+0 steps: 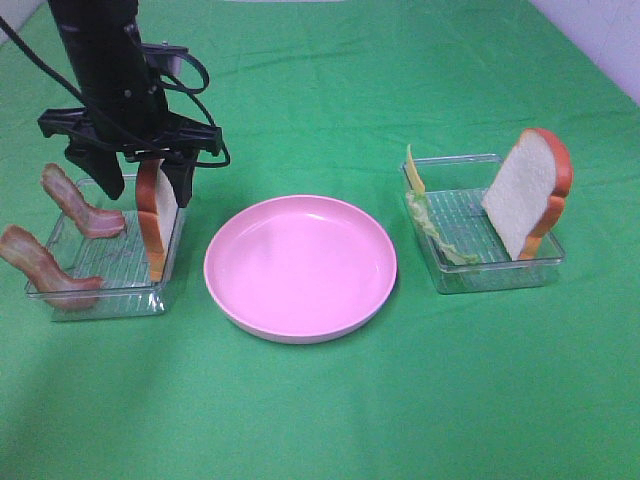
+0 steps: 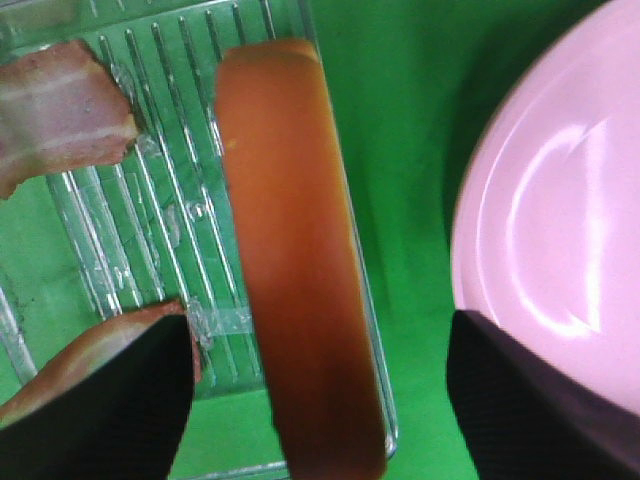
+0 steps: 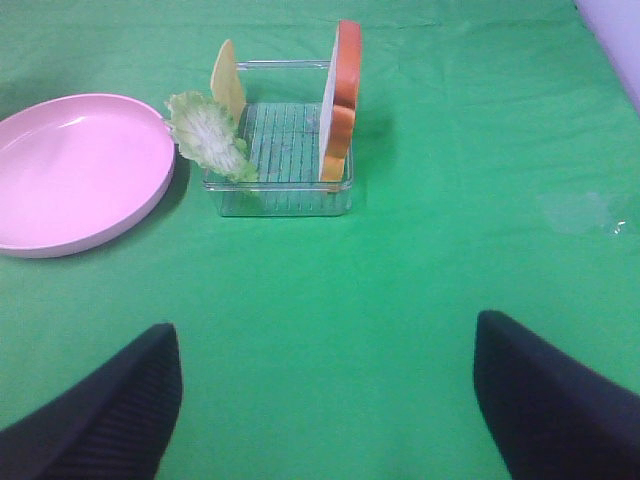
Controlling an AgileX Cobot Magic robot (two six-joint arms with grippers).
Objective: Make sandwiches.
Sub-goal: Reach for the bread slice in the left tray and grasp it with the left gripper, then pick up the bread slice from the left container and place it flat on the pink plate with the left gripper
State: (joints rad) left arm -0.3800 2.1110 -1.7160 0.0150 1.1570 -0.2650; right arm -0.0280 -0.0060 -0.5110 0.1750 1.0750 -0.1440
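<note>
– Green cloth covers the bench (image 1: 320,420). The left tool (image 1: 140,185) hangs over the left tray (image 1: 100,285), fingers parted either side of the upright bread slice (image 1: 155,225), gripping nothing yet.
– Risk?
– It stands on edge against the tray wall. An off-centre pinch could topple it onto the bacon strips (image 1: 85,205), or drag the light tray along.
– The right tool (image 3: 325,400)?
– Wide apart, empty, well short of the other bread slice (image 3: 338,100). The left wrist view best shows the gaps beside the slice; from above the tool partly hides them.
</note>
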